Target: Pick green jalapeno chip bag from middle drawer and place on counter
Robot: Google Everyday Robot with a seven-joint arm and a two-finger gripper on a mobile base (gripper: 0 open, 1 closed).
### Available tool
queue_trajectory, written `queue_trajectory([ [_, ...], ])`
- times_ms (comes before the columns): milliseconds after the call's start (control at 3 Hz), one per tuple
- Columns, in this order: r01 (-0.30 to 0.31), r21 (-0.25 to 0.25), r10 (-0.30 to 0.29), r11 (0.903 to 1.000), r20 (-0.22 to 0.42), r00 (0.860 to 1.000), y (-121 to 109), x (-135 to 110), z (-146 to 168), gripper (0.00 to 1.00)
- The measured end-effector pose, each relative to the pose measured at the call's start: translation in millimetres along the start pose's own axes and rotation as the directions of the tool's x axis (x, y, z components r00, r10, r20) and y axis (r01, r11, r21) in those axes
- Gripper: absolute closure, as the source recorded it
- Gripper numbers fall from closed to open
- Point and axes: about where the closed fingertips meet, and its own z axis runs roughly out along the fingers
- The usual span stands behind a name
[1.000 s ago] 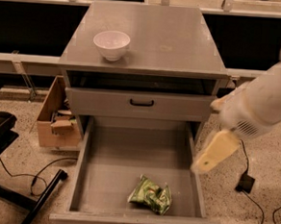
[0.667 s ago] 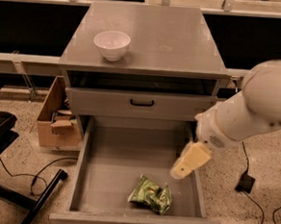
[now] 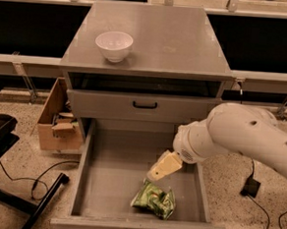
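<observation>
The green jalapeno chip bag (image 3: 154,199) lies wrinkled on the floor of the open middle drawer (image 3: 109,178), near its front right. My gripper (image 3: 159,171) hangs just above the bag's upper edge, its pale fingers pointing down and left, with the white arm reaching in from the right. The counter (image 3: 168,39) is the grey cabinet top above, with a white bowl (image 3: 114,45) on its left side.
A closed drawer front with a black handle (image 3: 145,106) sits above the open drawer. A cardboard box (image 3: 59,125) stands on the floor to the left. A black chair base (image 3: 10,186) and cables lie at the lower left. A black plug (image 3: 250,187) lies on the floor at right.
My gripper has moved left and down from beside the drawer's right wall into the drawer, ending just above the chip bag. The bag has not moved.
</observation>
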Motion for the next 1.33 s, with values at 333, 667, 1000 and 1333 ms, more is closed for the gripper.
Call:
queue_trajectory([
  [333,-0.027,-0.007,0.027,0.9996,0.055,0.998,5.2,-10.9,12.0,0.00],
  [667,-0.035,-0.022,0.036,0.9992,0.057,0.998,9.6,-11.6,13.0,0.00],
  [1000,-0.048,-0.071,0.050,0.9963,0.023,0.998,18.0,0.4,46.5,0.00],
  [1333,-0.045,-0.115,0.040,0.9924,-0.040,0.998,28.4,26.9,109.4,0.00],
])
